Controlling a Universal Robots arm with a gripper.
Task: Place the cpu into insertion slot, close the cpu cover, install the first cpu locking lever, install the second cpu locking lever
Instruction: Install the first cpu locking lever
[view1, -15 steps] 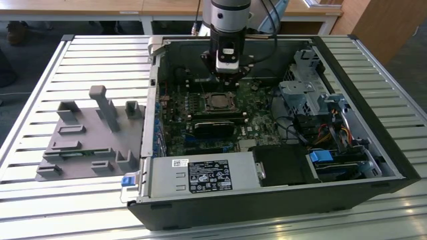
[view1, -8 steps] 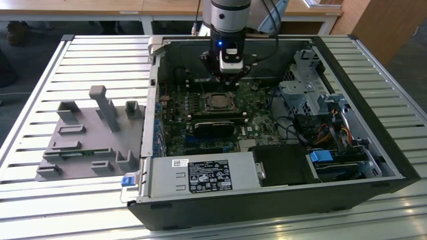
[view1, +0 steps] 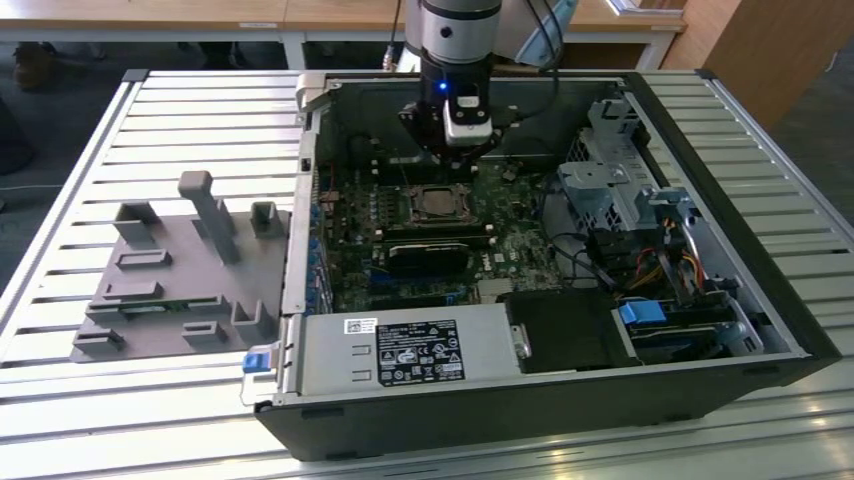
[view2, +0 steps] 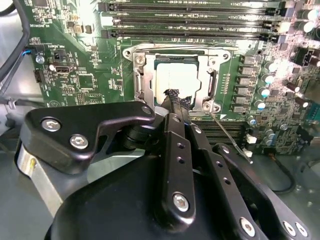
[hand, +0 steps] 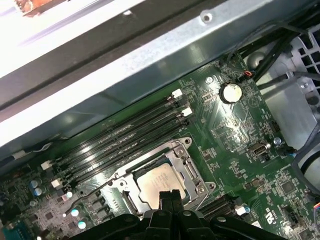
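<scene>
Slatted metal worktop (view1: 160, 110) carries open black computer case (view1: 747, 300). Green motherboard (view2: 80, 75) inside. Black gripper (view2: 172, 96) over socket: fingers drawn together, nothing visible between them, tips hiding cpu's near edge. Thin square silvery cpu cover (hand: 189, 162) lies flat around small silver-grey square cpu (view2: 177, 77). Cpu sits in black insertion slot (view2: 151, 80). Thin wire locking lever (view2: 231, 137) juts free over board.
</scene>
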